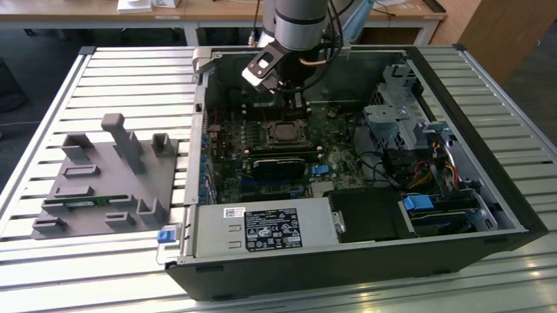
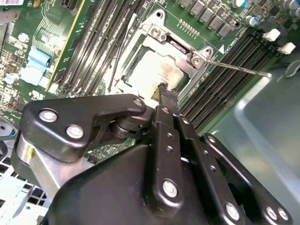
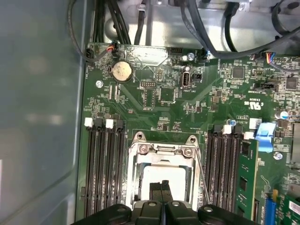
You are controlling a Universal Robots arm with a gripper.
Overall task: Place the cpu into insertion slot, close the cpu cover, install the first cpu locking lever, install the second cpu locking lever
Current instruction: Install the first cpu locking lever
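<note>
One small square cpu (image 3: pixel 164 172) with a dull silver top lies in the one dark, silver-rimmed insertion slot (image 1: pixel 268 132). Over it, one thin silvery cpu cover (image 3: pixel 164 151) is folded flat. Two rods flank it: a bright wire lever (image 2: pixel 234 66) and a dark wire lever (image 2: pixel 117 56). The one black gripper (image 3: pixel 161 186) hangs directly over the chip, fingers pressed together, pinching nothing; whether they touch it is unclear.

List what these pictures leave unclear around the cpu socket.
Whether the fingers touch the cpu: both wrist views, they cover the contact spot.
Part of the cpu cover and one end of the locking lever: first wrist view, behind the gripper.
Lever positions at the insertion slot: exterior view, too small.
</note>
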